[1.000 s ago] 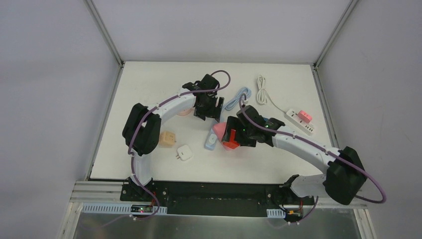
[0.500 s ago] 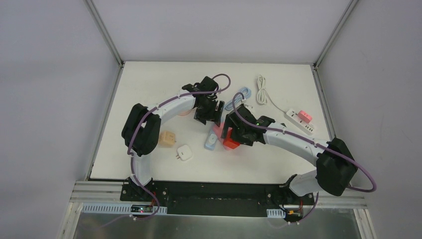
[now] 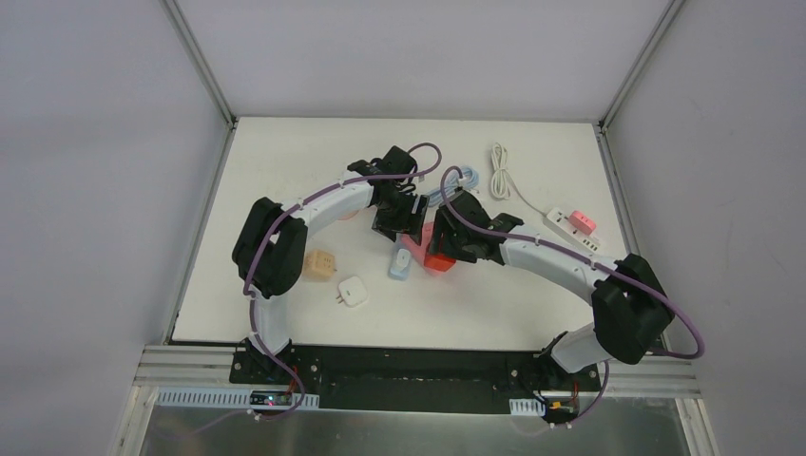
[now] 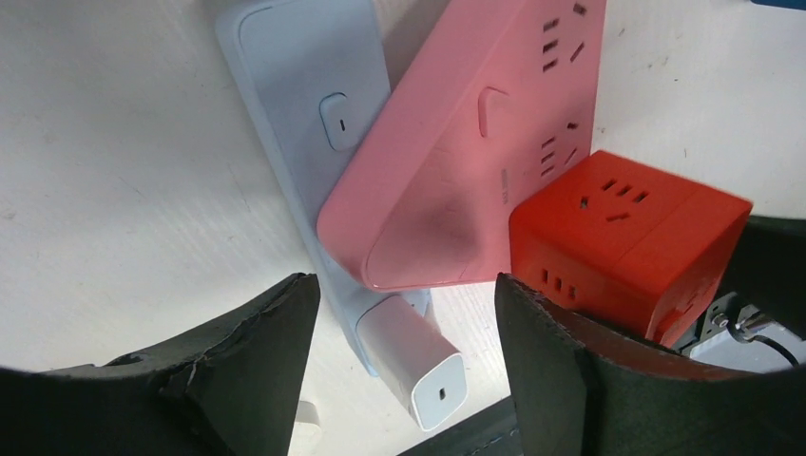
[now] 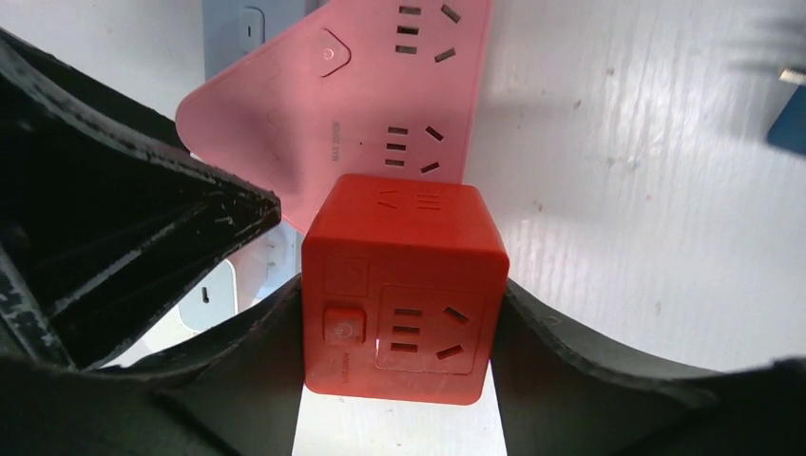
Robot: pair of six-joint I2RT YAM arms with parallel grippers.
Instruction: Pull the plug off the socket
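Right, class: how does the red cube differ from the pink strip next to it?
The red cube is blocky, with sockets on more than one face; the pink strip is flat, with sockets on its top only. The cube is bright red, the strip pale pink. The cube sits between the fingers of the right gripper, which press its sides; the strip lies flat outside them. Both have socket holes and a push button.

A white table [image 3: 285, 161] lies under the left hand [image 3: 397, 224]; plain grey walls [image 3: 409, 47] rise beyond it and on both sides, joined by metal corner posts [image 3: 197, 57].
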